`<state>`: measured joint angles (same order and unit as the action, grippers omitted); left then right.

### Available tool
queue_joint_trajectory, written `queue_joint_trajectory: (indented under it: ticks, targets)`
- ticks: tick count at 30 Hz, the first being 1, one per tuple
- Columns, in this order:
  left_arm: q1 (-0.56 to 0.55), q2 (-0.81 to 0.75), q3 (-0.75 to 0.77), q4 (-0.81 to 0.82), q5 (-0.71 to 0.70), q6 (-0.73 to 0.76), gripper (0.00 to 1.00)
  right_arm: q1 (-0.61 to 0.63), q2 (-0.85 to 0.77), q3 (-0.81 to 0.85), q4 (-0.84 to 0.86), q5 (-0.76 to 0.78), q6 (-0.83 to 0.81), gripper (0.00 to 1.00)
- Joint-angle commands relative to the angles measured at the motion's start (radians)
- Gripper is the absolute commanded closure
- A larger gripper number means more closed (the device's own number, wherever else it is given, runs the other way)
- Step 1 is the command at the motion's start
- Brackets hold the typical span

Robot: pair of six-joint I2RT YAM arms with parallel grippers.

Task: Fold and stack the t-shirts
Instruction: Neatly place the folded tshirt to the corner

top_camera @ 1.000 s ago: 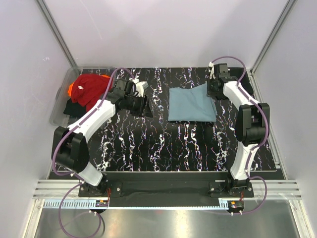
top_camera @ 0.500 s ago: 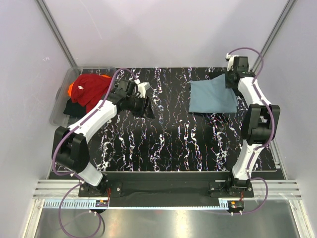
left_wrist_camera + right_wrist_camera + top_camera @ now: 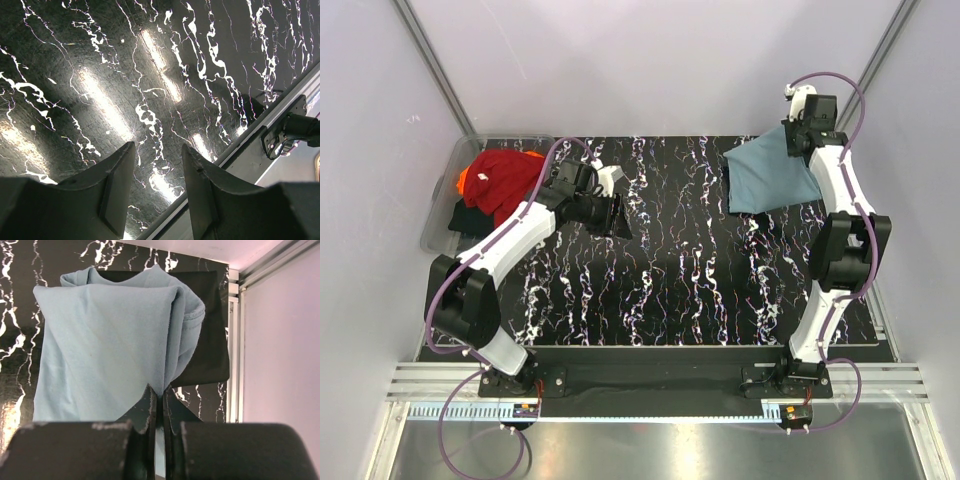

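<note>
In the top external view, the folded teal-blue shirt point(image 3: 770, 180) is pinched tight in the right tool point(image 3: 802, 135) at 1 o'clock, over a black shirt point(image 3: 207, 355), the left tool point(image 3: 616, 218) is spread apart and empty, and the red shirt point(image 3: 500, 175) and others are left unfolded in the tub point(image 3: 438, 222) at 10 o'clock.

table point(image 3: 660, 300): black with white squiggly lines | blue t-shirt point(image 3: 770, 178) at 2 o'clock: plain dusty blue | black shirt point(image 3: 210, 350) under it: plain black | 10 o'clock: red t-shirt point(image 3: 500, 172), orange t-shirt point(image 3: 466, 180), dark t-shirt point(image 3: 465, 215) black | arms point(image 3: 515, 235): white and black | cables point(image 3: 440, 290): purple | walls point(image 3: 620, 60): pale lilac
</note>
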<state>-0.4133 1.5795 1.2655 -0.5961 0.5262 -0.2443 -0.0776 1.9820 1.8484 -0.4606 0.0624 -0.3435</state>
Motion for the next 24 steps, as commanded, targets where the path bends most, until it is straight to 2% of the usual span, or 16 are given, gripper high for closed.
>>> queue_joint_trajectory:
  ticks: [1, 13, 24]
  targets:
    - [-0.002, -0.023, -0.002, 0.036, 0.032, -0.01, 0.53, -0.03, 0.012, 0.077, 0.063, 0.004, -0.008, 1.0]
    - [-0.005, -0.015, 0.002, 0.035, 0.026, -0.001, 0.53, -0.085, 0.129, 0.225, 0.073, -0.059, 0.052, 1.0]
    - [-0.005, -0.007, -0.002, 0.035, 0.023, 0.0, 0.53, -0.132, 0.147, 0.247, 0.114, -0.118, 0.119, 1.0]
